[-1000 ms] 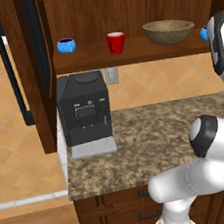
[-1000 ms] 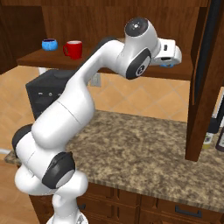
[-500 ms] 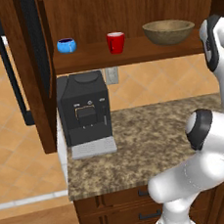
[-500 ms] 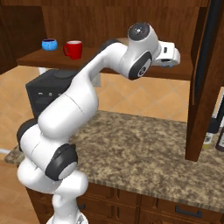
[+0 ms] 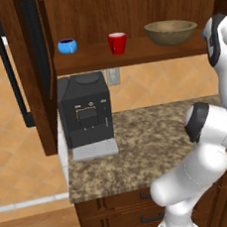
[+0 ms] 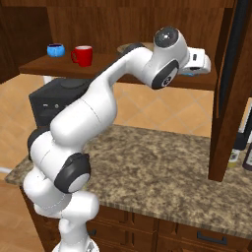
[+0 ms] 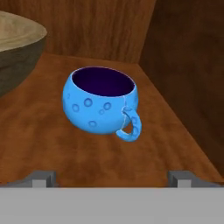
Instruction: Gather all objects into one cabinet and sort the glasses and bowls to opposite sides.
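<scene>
Hand (image 7: 112,177) spread before rounded, dimpled blue mug (image 7: 100,105).

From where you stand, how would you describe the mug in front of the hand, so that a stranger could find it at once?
Look at the open wall cabinet's shelf above the counter, and go to its right end, past the wooden bowl. There a blue mug stands upright, near the cabinet's side wall. Unlike the other blue mug at the far left, beside the red cup, this one sits right next to the bowl.
</scene>
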Robot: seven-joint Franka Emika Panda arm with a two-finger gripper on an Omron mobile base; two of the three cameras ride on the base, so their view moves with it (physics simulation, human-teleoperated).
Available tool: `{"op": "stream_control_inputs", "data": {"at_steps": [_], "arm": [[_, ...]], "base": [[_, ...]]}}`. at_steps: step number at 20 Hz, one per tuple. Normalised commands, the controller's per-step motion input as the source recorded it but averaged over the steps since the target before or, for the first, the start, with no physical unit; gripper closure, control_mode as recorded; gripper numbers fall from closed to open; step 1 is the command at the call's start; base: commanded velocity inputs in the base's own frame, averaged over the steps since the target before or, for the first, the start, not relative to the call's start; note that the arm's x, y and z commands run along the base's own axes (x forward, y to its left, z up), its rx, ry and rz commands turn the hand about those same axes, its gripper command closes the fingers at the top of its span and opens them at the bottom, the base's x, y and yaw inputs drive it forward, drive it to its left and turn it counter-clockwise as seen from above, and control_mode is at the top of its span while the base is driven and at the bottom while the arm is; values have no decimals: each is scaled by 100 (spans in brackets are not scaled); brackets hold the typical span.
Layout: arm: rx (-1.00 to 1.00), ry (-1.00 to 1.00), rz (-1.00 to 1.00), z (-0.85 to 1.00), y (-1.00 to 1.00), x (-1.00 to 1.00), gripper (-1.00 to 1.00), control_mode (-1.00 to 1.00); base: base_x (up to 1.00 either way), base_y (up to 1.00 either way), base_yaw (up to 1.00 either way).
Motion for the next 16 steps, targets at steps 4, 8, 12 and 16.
{"op": "stream_control_inputs", "data": {"at_steps": [4, 8, 12, 16], "arm": [[5, 0, 0, 0, -4, 31, -100, -100], [7, 0, 0, 0, -2, 31, -100, -100], [5, 0, 0, 0, -7, 30, -100, -100], [2, 0, 2, 0, -12, 24, -100, -100]], "base": [[0, 0, 0], [0, 0, 0], [0, 0, 0], [0, 0, 0]]}}
